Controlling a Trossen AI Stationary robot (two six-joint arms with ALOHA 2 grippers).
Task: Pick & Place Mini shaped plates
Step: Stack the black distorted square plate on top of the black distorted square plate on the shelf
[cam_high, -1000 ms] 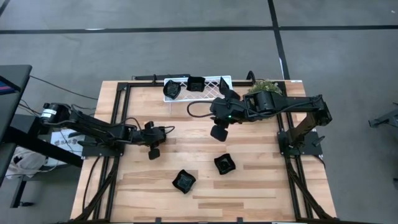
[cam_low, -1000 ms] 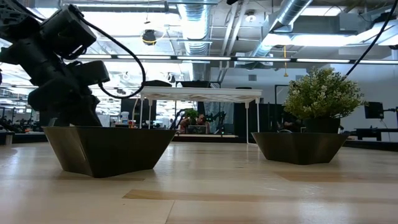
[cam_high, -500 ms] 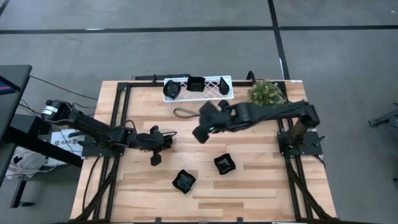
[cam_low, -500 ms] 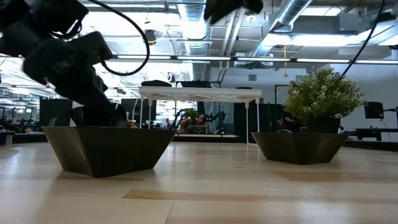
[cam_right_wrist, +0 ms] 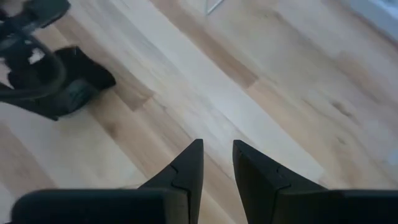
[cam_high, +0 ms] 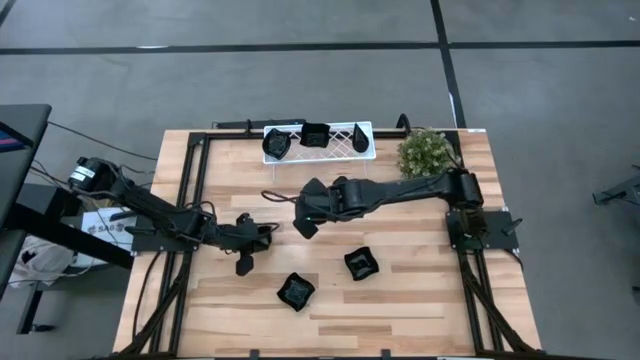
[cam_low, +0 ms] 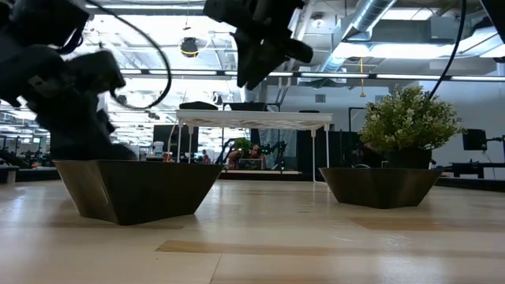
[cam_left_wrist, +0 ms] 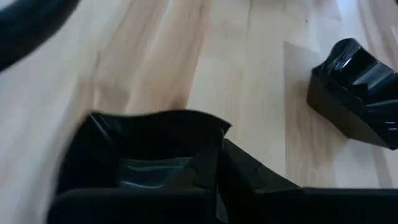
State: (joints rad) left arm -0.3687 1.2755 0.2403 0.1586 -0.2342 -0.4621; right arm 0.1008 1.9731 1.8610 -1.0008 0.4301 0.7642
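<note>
My left gripper (cam_high: 248, 252) is at the table's left middle, shut on a glossy black mini plate (cam_left_wrist: 146, 158). Two more black plates rest bottom down on the wood: one (cam_high: 296, 291) near the front and one (cam_high: 360, 263) to its right. My right gripper (cam_high: 303, 226) hangs above the table's middle. Its fingers stand a little apart with nothing between them (cam_right_wrist: 217, 163). Three black plates lie in the white lattice tray (cam_high: 340, 148) at the far edge. My left gripper holds the black plate by one side of its rim (cam_left_wrist: 214, 134), and one finger (cam_left_wrist: 249, 180) shows beside that wall. The fingers slant down toward the table's right side. The gripper hides the rest of the hold. Whether the plate is clear of the wood, I cannot tell.
A green bushy plant (cam_high: 425, 150) stands at the far right beside the tray. Black frame rails (cam_high: 195, 190) run along the table's left and right sides. Bare wood lies between the two grippers and the two loose plates.
My right gripper has come down from beside the tray toward the table's left and near side, rolling as it went. My left gripper has swung toward the near edge with its plate, turning a little.
</note>
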